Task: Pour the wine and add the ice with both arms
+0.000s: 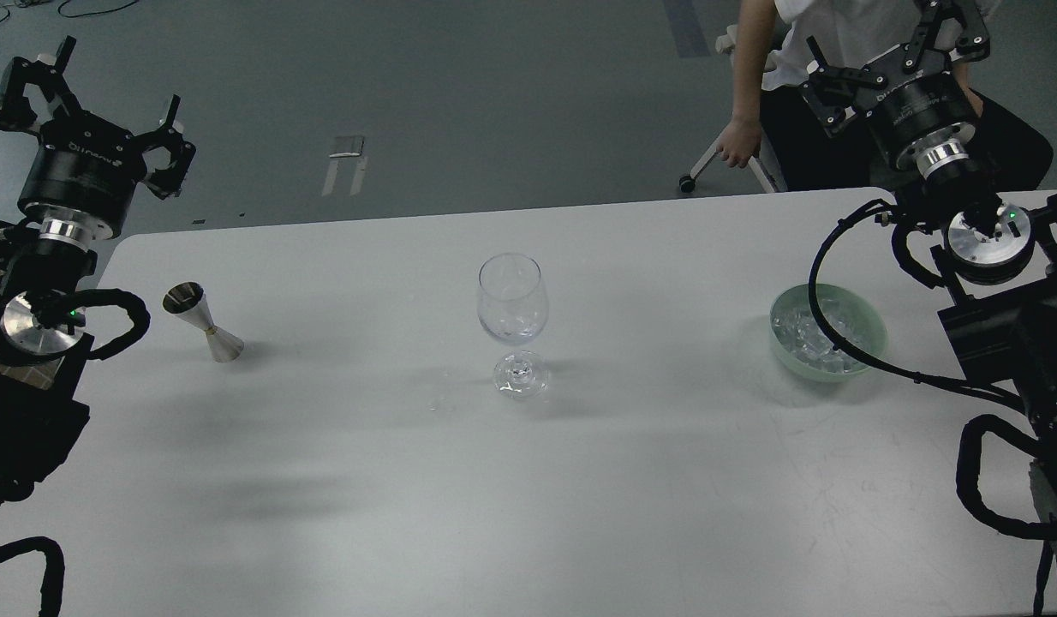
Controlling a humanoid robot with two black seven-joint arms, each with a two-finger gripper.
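Note:
A clear stemmed wine glass stands upright at the middle of the white table. Faint glassy glints show low in its bowl; I cannot tell what they are. Ice lies in a pale green bowl at the right. A steel jigger stands at the left; its contents are hidden and wine is out of view. My left gripper hangs open and empty beyond the table's far left corner. Raised past the far right edge, my right gripper is open and empty too.
A seated person with a hand on a wheeled chair is behind the table's far right edge, close to my right gripper. A black cable from my right arm loops over the green bowl.

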